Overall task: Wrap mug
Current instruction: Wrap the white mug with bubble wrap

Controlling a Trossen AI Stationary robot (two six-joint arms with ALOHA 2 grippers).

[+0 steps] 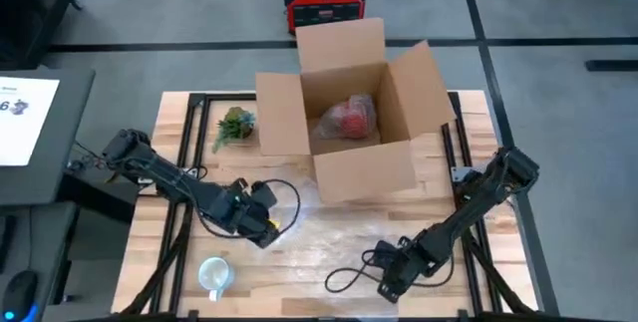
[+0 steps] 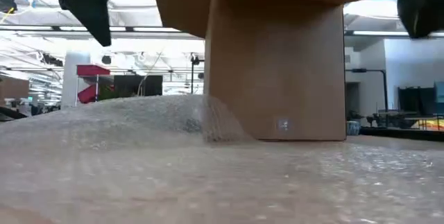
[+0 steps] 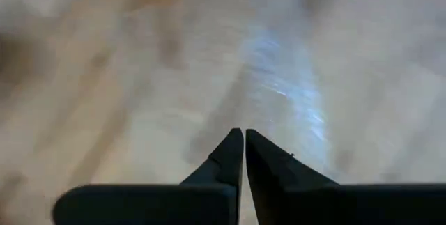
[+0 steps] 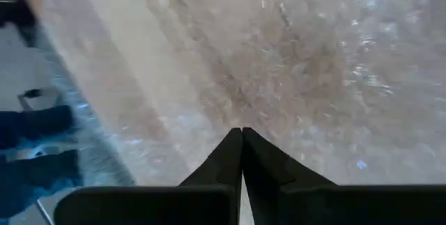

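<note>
Left gripper (image 1: 267, 230), fingers pressed together, hovers over the bubble wrap (image 1: 329, 237) with the mug (image 1: 213, 274) near below-left, unwrapped, while right gripper (image 1: 387, 280), also closed, sits at the sheet's opposite edge, apparently ready to fold it.

The mug (image 1: 213, 275) is pale blue, standing upright with its mouth up near the table's (image 1: 174, 123) front left corner. Bubble wrap (image 1: 329, 232) lies spread, slightly rumpled, over the table's front middle, apart from the mug.
</note>
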